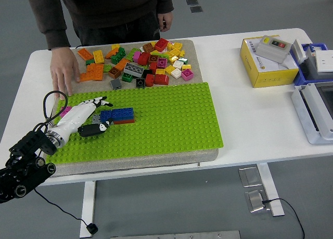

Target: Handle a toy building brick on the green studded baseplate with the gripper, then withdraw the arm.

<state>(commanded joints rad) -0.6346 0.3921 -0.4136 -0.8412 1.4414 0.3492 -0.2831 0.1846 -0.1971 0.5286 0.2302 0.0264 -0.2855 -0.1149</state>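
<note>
The left hand (89,117), white with black fingers, is seen over the left part of the green studded baseplate (161,119), fingers spread apart, thumb tip beside the blue toy brick (118,114), nothing visibly clamped. A person's hand (64,71) rests on the edge of the grey mat at far left.

Blue toy building brick (121,113), lying flat atop a red-orange layer, seated on the left part of the green studded baseplate (171,119); baseplate flat on a grey mat.
</note>
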